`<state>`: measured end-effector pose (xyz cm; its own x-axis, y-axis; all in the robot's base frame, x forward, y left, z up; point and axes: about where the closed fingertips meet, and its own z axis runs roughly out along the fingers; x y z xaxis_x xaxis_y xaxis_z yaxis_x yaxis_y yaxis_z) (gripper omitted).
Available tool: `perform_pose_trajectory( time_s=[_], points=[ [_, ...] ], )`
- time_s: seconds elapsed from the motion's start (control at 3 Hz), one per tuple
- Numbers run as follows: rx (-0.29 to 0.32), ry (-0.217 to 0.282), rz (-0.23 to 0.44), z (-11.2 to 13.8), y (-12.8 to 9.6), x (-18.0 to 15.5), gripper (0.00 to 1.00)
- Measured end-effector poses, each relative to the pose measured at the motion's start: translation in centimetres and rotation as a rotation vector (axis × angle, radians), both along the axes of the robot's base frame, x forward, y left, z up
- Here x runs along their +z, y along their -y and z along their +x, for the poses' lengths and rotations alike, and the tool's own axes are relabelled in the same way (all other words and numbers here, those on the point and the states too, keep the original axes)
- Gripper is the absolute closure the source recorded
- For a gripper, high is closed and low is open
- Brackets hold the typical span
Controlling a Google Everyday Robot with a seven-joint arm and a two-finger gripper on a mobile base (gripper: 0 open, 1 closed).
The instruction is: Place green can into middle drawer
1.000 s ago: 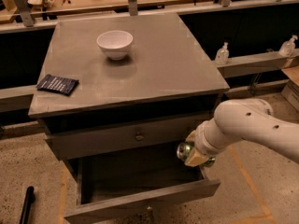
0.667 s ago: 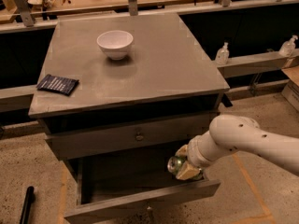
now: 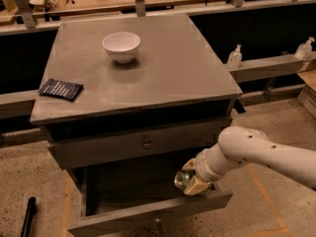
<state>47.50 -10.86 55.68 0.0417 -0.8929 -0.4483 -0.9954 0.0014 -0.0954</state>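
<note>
The green can [image 3: 182, 179] is held on its side in my gripper [image 3: 190, 177], which is shut on it. The white arm reaches in from the right, and the gripper hangs over the right part of the open middle drawer [image 3: 148, 216], just above its dark inside. The drawer is pulled out, its grey front tilted toward the lower left. The drawer above it, with the small round knob [image 3: 146, 144], is closed.
A white bowl [image 3: 121, 46] and a dark flat packet [image 3: 61, 89] lie on the grey cabinet top [image 3: 163, 78]. Two clear pump bottles [image 3: 234, 57] stand on a ledge at the right. A black bar [image 3: 27, 217] lies on the floor at the lower left.
The gripper has moved left and down with the green can, from beside the drawer's right end to over its inside.
</note>
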Motion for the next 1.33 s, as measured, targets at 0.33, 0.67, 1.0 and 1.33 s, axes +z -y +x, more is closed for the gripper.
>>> perform_pose_trajectory(
  time_s=[0.33, 0.67, 1.0, 1.33],
  points=[
    [0.036, 0.045, 0.03, 1.5, -0.9, -1.0, 1.0],
    [0.048, 0.087, 0.078, 3.7, -1.5, -2.9, 1.0],
    [0.046, 0.086, 0.102, 5.2, -1.7, -5.4, 0.74],
    [0.038, 0.082, 0.112, 5.7, -1.6, -6.4, 0.51]
  ],
)
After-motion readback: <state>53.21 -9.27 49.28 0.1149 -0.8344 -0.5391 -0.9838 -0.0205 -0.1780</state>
